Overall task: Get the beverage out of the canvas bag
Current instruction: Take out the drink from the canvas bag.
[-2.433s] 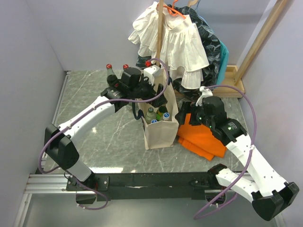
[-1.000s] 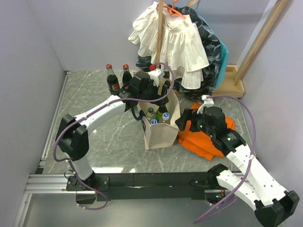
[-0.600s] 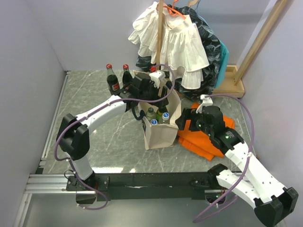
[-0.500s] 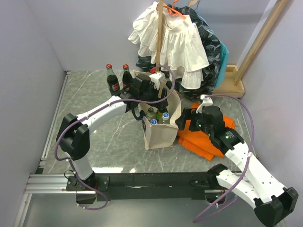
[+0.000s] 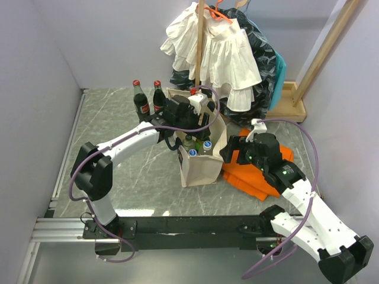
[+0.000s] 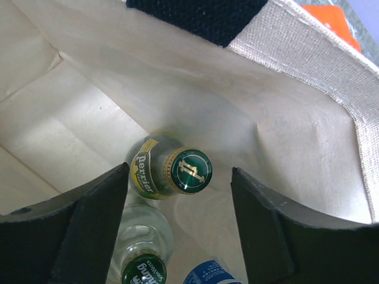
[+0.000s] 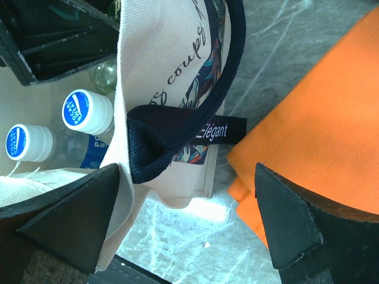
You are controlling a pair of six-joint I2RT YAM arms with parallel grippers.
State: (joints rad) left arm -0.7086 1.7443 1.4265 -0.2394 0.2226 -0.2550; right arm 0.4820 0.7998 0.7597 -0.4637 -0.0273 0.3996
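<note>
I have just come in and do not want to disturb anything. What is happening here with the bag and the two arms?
The left hand is down inside the canvas bag. It is open, with a finger on each side of a green-capped Perrier bottle, and has not closed on it. The right hand is open at the bag's rim, with the navy handle between its fingers. Blue-capped bottles also stand in the bag.

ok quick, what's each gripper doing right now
left gripper: open inside the canvas bag, jaws either side of the green-capped bottle, not gripping it.
right gripper: open, straddling the bag's wall and navy handle.
</note>
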